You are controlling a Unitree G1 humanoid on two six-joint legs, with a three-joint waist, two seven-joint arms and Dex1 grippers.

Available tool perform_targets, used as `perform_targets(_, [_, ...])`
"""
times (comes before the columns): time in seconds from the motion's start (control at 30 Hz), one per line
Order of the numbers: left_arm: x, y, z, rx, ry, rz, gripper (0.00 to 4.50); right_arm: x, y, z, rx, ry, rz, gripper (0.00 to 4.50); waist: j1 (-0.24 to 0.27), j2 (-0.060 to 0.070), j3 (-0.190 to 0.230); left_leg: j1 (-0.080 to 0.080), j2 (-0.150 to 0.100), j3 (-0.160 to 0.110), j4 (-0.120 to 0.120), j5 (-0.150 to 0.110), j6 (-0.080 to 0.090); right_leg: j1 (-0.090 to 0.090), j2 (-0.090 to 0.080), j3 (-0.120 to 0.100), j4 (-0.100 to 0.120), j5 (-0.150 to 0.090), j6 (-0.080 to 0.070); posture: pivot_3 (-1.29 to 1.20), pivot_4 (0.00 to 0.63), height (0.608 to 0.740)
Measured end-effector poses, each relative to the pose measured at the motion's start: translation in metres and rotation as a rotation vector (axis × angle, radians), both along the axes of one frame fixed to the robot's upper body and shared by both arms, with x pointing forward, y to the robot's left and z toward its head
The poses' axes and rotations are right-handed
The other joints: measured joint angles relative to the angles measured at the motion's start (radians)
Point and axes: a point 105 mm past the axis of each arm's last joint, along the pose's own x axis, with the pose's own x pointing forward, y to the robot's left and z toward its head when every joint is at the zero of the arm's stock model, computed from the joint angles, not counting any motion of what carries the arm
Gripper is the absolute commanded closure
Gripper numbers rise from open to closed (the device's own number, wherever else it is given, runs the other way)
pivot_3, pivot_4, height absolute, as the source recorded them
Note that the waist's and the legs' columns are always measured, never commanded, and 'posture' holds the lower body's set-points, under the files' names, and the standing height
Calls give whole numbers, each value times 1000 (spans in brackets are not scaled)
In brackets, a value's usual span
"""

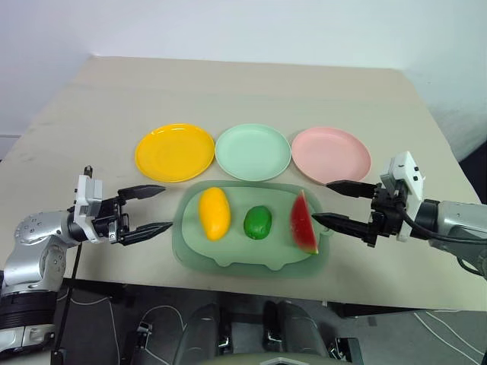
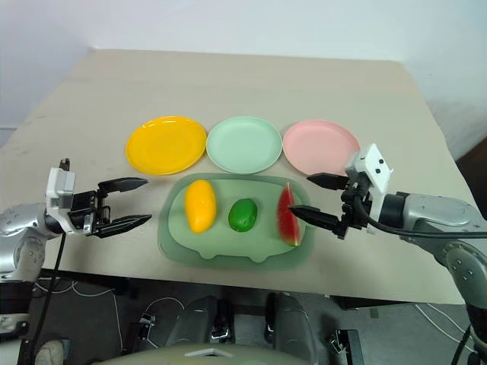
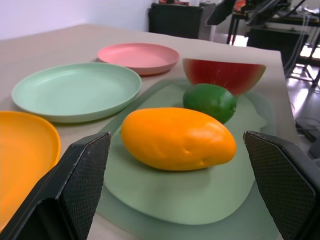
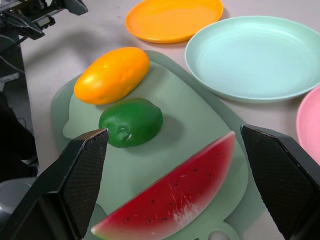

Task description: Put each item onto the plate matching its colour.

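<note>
Left gripper (image 1: pixel 154 208): black fingers spread wide, empty, level with the table, aimed at the oval yellow-orange toy mango (image 1: pixel 214 213), which lies just past the fingertips on the pale green rounded-rectangle plastic tray (image 1: pixel 251 260). Advance until the mango sits squarely between the pads, then close across its narrow width, not its length. Lift clear of the tray lip before carrying to the round yellow-orange plastic plate (image 1: pixel 174 152), beyond the fingers and slightly outboard.

Centre of tray: small glossy green oval toy fruit (image 1: pixel 257 222), between mango and wedge, close to both. Likely to roll; grip at mid-body. Destination: round pale mint-green plastic plate (image 1: pixel 253 151), directly behind it.

Right gripper (image 1: pixel 333 204): fingers fully parted, empty, lower fingertip almost at the red toy watermelon wedge with green rind (image 1: pixel 303 223). Close on the flat red faces, not on the curved rind. Destination: round pink plastic plate (image 1: pixel 330 154), just behind the upper finger. All three items on the tray; all three plates bare.
</note>
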Motion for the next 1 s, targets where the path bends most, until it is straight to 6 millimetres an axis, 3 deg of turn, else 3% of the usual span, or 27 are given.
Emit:
perform_targets(0.63, [-3, -14, 4, -35, -9, -4, 21, -4, -3, -5, 16, 14, -30, 0, 2, 0, 0, 0, 0, 0, 0, 0, 0, 0, 0, 0, 0, 0, 1, 0, 150, 696])
perform_targets(1.0, [-4, -21, 2, -65, -14, -4, 21, 10, -4, 7, -3, 0, -129, 0, 0, 0, 0, -1, 0, 0, 0, 0, 0, 0, 0, 0, 1, 0, 0, 0, 150, 696])
